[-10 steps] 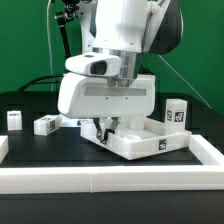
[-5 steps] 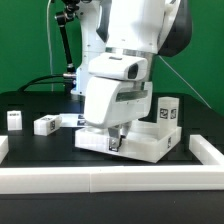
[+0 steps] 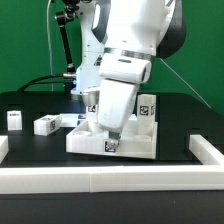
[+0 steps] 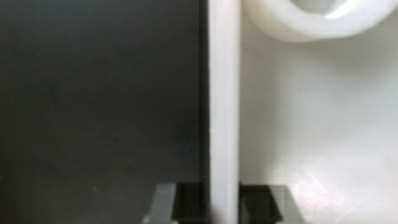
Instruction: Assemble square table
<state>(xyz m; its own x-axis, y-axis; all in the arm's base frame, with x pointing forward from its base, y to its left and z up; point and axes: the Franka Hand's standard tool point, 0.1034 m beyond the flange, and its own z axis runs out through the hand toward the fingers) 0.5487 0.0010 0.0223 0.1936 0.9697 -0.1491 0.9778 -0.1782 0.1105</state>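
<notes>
Your gripper [image 3: 110, 143] is pinching the near rim of the square tabletop [image 3: 135, 146], which sits mid-table just behind the white rail [image 3: 110, 178]. In the wrist view, that rim [image 4: 219, 100] runs between the dark fingers [image 4: 178, 204]. At the exterior view's left stands an outer leg [image 3: 14, 119], and an inner leg [image 3: 45, 124] lies on its side. A third leg [image 3: 148, 106] rises at the tabletop's far right. Each leg carries a black-and-white square tag.

The white rimmed square top [image 3: 140, 143] lies flat, a tagged leg [image 3: 45, 125] nearby.

Apparently no legible text; tags [image 3: 147, 108] only.
</notes>
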